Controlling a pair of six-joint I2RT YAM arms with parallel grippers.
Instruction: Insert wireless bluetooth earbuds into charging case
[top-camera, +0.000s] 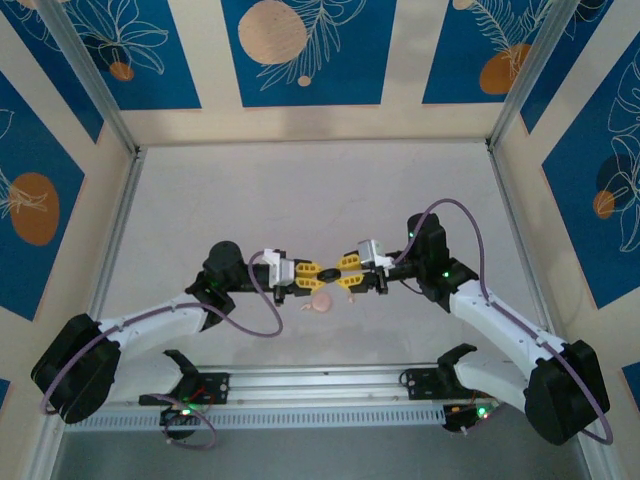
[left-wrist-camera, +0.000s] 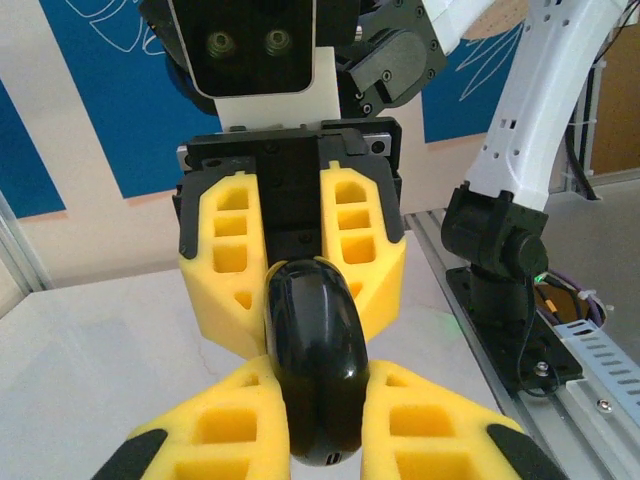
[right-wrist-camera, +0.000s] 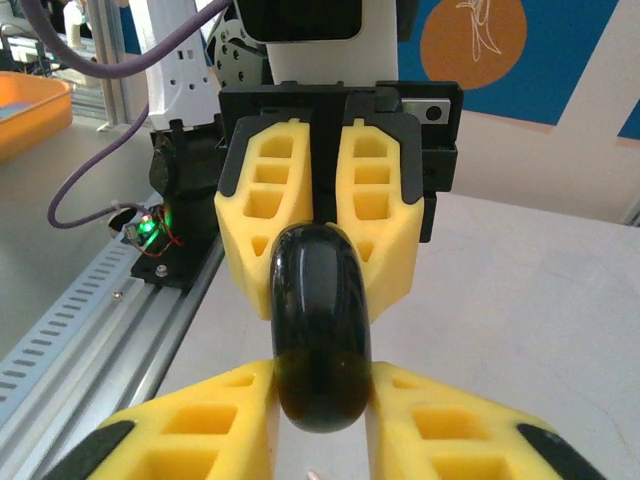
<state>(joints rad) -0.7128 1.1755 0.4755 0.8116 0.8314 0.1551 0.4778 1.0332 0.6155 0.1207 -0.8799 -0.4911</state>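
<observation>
The bench (top-camera: 300, 200) is a pale, matt grey-white surface taking up the middle of the top view. Just below the centre of the frame a small round pink case (top-camera: 320, 302) lies flat on it. A tiny pale bit sits just left of the case, too small to make out. Along the bottom of the frame a metal rail (top-camera: 320, 380) runs left to right on the bench's near edge. It carries a black left base (top-camera: 185, 385) and a black right base (top-camera: 455, 382). A slotted strip (top-camera: 300, 415) lies just below the rail. In the left wrist view the bench shows at lower left, with the rail at lower right.
</observation>
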